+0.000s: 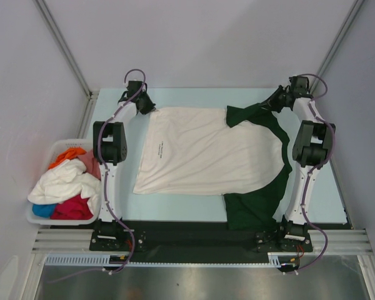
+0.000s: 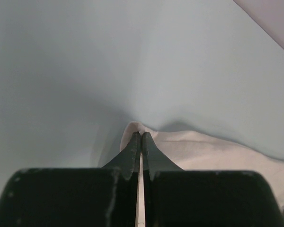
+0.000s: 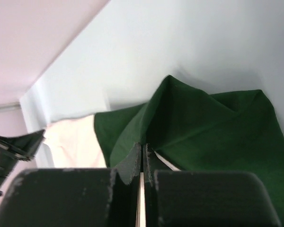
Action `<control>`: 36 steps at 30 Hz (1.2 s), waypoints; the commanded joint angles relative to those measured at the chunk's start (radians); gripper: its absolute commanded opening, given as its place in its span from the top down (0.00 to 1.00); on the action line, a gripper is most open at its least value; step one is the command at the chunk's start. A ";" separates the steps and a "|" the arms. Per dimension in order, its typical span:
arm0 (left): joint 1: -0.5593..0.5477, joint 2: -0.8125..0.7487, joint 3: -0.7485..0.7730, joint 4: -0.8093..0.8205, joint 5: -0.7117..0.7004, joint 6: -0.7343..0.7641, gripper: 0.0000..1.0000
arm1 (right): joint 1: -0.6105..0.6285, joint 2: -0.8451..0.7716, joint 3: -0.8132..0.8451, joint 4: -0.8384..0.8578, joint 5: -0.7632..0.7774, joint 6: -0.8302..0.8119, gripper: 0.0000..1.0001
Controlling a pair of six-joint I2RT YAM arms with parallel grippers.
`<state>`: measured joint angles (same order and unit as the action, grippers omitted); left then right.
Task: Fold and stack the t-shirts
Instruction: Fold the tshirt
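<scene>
From above, the cream-white t-shirt (image 1: pixel 206 153) lies spread on the worktop (image 1: pixel 331 194), with its hem to the left. The other t-shirts (image 1: pixel 65 181) are heaped in the white basket (image 1: pixel 56 220). The left gripper (image 1: pixel 151 109) is at the far hem corner and the right gripper (image 1: pixel 270 105) at the far sleeve (image 1: pixel 247 114).

In the left wrist view, the jaws are pinched onto the cream corner.

In the right wrist view, the jaws are clamped on a peak of green cloth.

The first fold looks to be in hand. Next, both arms should carry the far edge nearward together, at even tension.
</scene>
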<state>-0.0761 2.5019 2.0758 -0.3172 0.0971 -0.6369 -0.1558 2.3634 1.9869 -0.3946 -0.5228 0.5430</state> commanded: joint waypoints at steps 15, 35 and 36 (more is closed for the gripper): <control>0.007 -0.175 -0.005 -0.092 0.006 0.065 1.00 | -0.123 -0.322 -0.094 -0.082 -0.068 0.242 1.00; 0.018 -0.313 -0.089 -0.149 0.015 0.075 1.00 | -0.131 -0.487 -0.140 -0.213 -0.056 0.258 1.00; 0.016 -0.322 -0.104 -0.151 0.016 0.077 1.00 | -0.133 -0.498 -0.148 -0.223 -0.048 0.255 1.00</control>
<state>-0.0696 2.2742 2.0006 -0.4603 0.1085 -0.5892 -0.2829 1.9671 1.8458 -0.5755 -0.5827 0.8181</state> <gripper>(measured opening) 0.009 0.013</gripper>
